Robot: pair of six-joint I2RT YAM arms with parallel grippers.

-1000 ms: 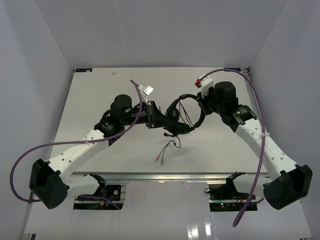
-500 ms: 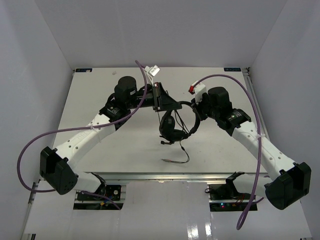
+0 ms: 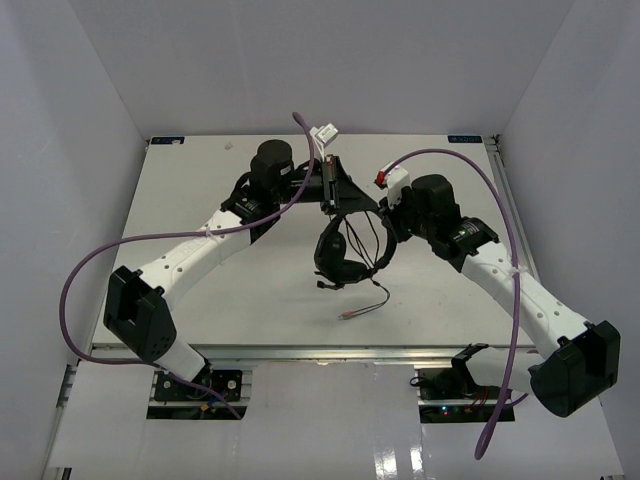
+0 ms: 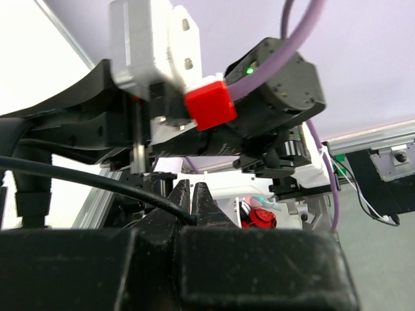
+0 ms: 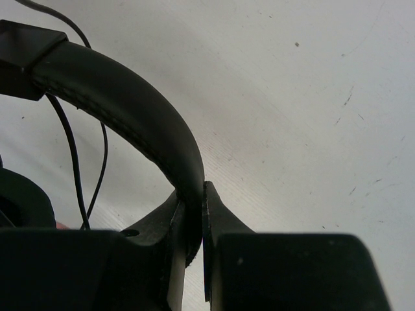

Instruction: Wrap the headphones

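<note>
Well apart from every edge of the matte white counter (image 3: 190, 215) are the black padded over-ear headphones (image 3: 338, 258); right hand (image 5: 193, 204) clamps their smooth arched headband (image 5: 123, 107); left hand (image 4: 192, 194) pinches the thin cable (image 4: 84, 175) (reddish plug (image 3: 346, 315) lying loose).

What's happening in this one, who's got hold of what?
Both arms are working on the black headphones at mid-table. The right claw is shut on the headband. The left claw is shut on the thin cable, close beside the other claw. Some cable strands run across the headband's arch. The loose end with its reddish plug lies on the table nearer the bases, so the wrapping is not yet finished.
</note>
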